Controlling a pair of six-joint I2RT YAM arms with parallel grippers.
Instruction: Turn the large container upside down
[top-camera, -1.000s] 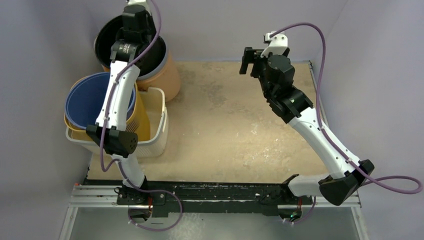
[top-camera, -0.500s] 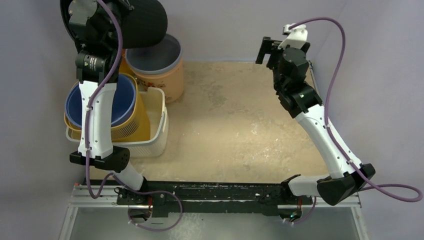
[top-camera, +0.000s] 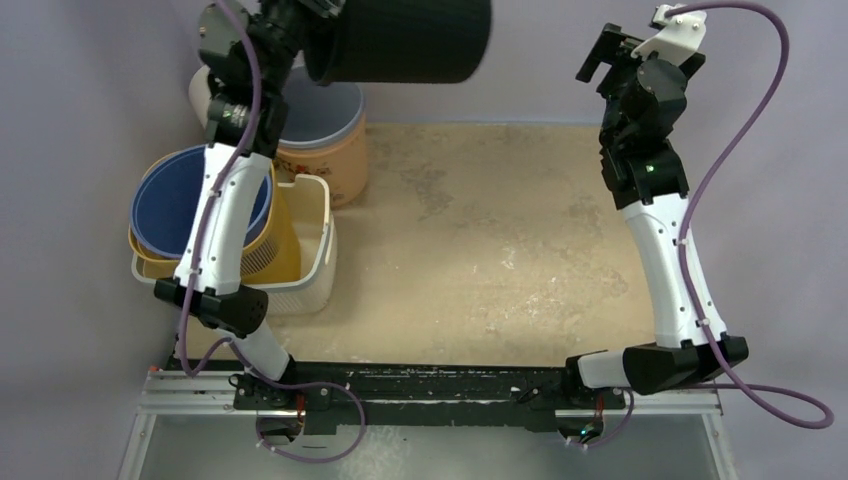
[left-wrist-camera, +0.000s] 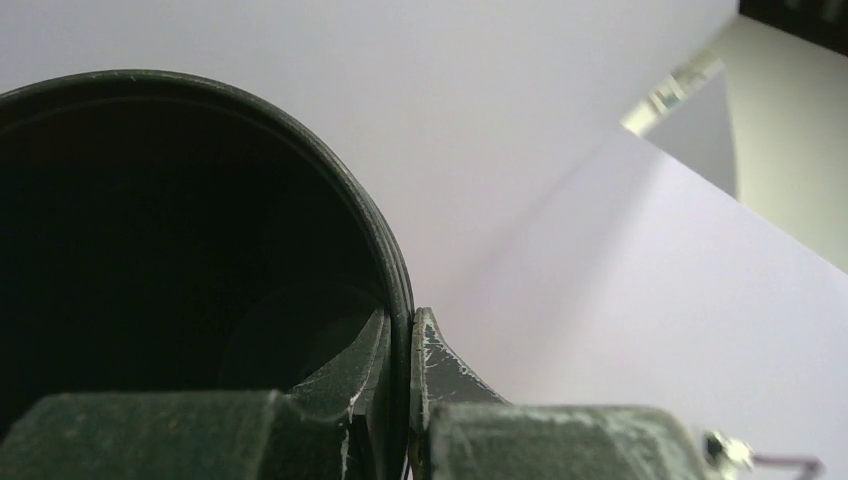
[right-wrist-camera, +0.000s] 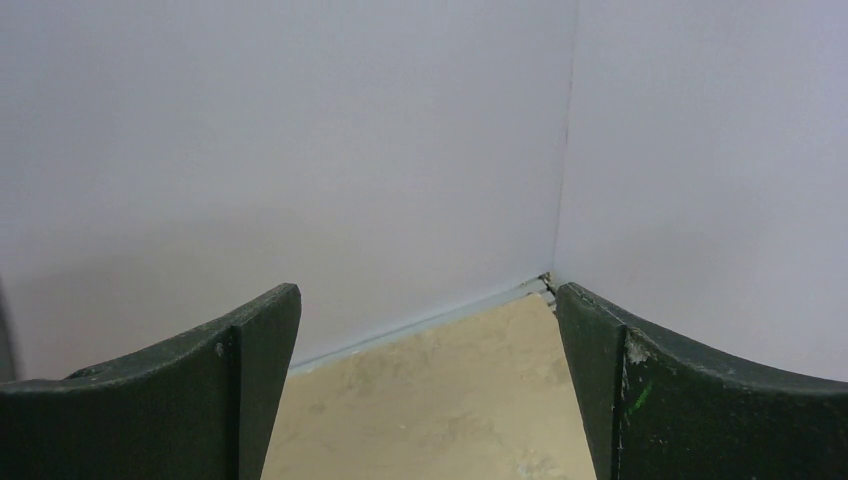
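left gripper (left-wrist-camera: 401, 335): clamped on rim of large black plastic container (top-camera: 410, 40)
right gripper (right-wrist-camera: 428, 320): jaws wide apart, empty
progress: container aloft, roughly sideways; inversion and set-down left

Bolted at either end of the black mounting rail (top-camera: 430, 385), the left arm (top-camera: 215, 235) and right arm (top-camera: 670, 260) are white tapered shells joined by rounded black housings, each trailed by a looping purple cable (top-camera: 782, 60) and tipped with dark, white-scuffed fingers (left-wrist-camera: 440, 360).
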